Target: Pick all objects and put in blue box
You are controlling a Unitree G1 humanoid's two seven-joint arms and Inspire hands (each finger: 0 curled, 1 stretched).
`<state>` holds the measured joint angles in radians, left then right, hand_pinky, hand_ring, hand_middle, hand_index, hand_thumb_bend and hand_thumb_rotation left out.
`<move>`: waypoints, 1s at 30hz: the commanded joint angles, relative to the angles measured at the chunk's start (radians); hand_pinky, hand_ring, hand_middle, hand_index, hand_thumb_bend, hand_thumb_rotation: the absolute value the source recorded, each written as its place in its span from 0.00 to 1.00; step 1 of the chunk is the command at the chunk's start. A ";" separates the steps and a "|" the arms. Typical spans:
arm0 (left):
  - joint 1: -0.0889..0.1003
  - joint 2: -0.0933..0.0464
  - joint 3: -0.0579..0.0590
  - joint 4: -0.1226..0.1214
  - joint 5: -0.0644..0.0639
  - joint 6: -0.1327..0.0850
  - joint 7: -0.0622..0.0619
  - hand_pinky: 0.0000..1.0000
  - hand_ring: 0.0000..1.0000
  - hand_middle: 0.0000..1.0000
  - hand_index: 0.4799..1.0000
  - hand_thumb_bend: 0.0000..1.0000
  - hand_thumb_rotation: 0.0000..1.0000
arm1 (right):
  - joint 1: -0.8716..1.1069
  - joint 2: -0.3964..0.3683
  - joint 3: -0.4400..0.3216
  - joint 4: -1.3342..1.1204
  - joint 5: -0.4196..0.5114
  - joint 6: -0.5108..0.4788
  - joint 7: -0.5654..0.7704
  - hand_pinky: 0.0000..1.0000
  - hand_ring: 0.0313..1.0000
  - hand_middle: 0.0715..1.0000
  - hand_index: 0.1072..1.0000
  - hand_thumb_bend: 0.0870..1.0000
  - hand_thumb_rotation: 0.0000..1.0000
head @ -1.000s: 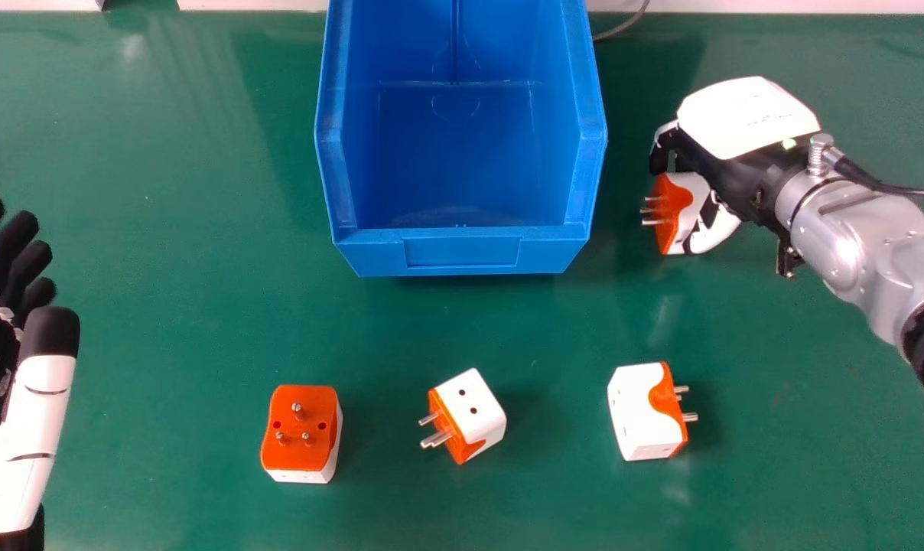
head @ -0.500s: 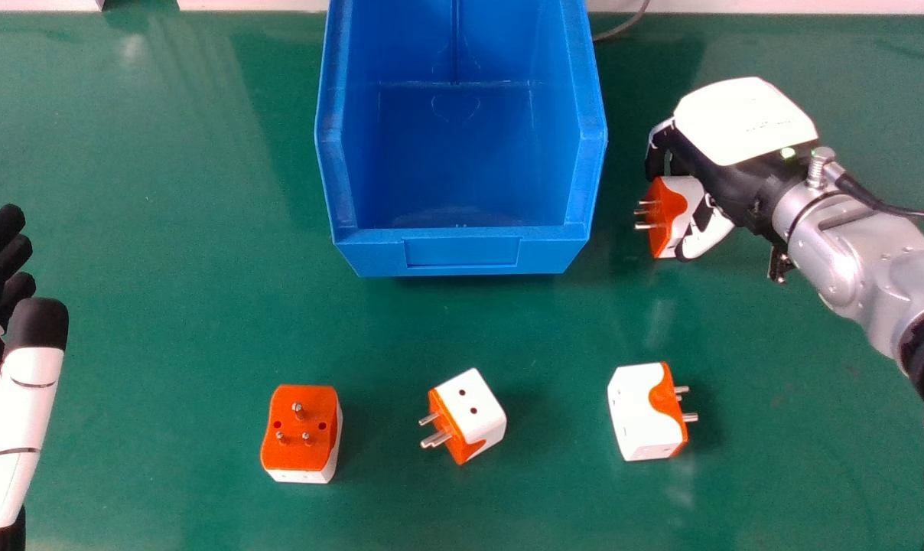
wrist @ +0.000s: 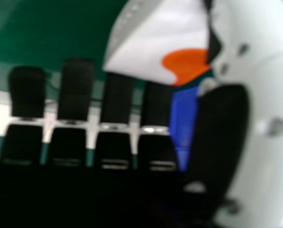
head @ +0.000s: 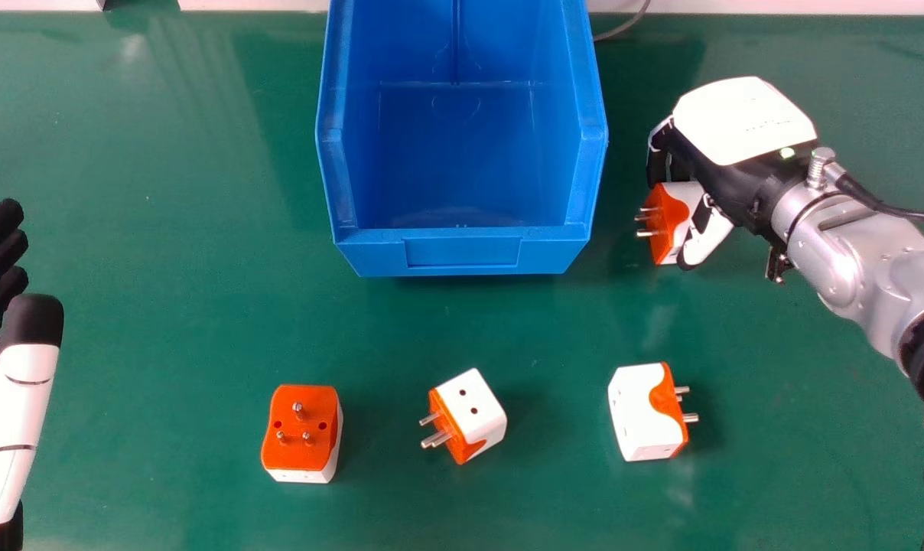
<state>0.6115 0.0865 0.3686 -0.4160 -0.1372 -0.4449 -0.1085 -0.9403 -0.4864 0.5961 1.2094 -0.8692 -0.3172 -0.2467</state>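
"Green desk (head: 164,321) under everything, and our landmark is the blue box (head: 462,256). What has changed?"

"Our right hand (head: 741,119) has edged slightly toward the box, and the plug adapter (head: 667,218) pinched between its fingers and thumb now sits a touch lower in the head view. Our left hand (head: 30,390), fingers loosely extended, has drifted outward, well to the left of the box."

"So what does that mean for us?"

"We have one in our grip, just right of the box but outside its wall. We'd judge it needs lifting over the rim, and that small shift suggests we should check the pinch first."

"And the count?"

"Four adapters altogether: our held one, plus three on the desk, all nearer us than the box. We see the front-left adapter (head: 301,428), the middle adapter (head: 470,413) straight before it, and the front-right adapter (head: 645,413). One box, two hands, and no adapters inside the box."
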 commanded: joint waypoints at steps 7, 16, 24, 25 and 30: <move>-0.005 -0.009 -0.004 -0.023 0.012 -0.008 0.006 0.93 0.92 0.92 0.88 0.71 0.81 | -0.016 -0.036 -0.019 -0.010 0.024 -0.011 0.014 0.33 0.44 0.50 0.42 0.45 0.00; -0.006 -0.025 -0.017 -0.027 0.014 -0.002 0.007 0.93 0.92 0.92 0.88 0.71 0.80 | -0.009 -0.076 -0.038 -0.043 0.034 -0.047 0.019 0.33 0.44 0.50 0.42 0.45 0.00; -0.013 -0.041 -0.031 -0.028 0.023 0.009 0.016 0.93 0.92 0.92 0.88 0.70 0.79 | 0.019 -0.142 -0.078 -0.125 0.060 -0.101 0.030 0.32 0.44 0.51 0.41 0.45 0.00; -0.019 -0.042 -0.034 -0.021 0.021 0.003 0.015 0.93 0.92 0.92 0.88 0.70 0.79 | 0.025 -0.153 -0.086 -0.144 0.066 -0.105 0.037 0.32 0.44 0.51 0.41 0.45 0.00; -0.057 -0.034 -0.038 0.031 0.020 -0.036 0.006 0.93 0.93 0.92 0.89 0.70 0.79 | 0.084 -0.205 -0.139 -0.265 0.096 -0.121 0.054 0.32 0.44 0.51 0.41 0.44 0.00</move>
<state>0.5620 0.0487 0.3284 -0.3912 -0.1185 -0.4499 -0.1030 -0.8647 -0.6486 0.4924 0.9933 -0.8003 -0.4279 -0.1888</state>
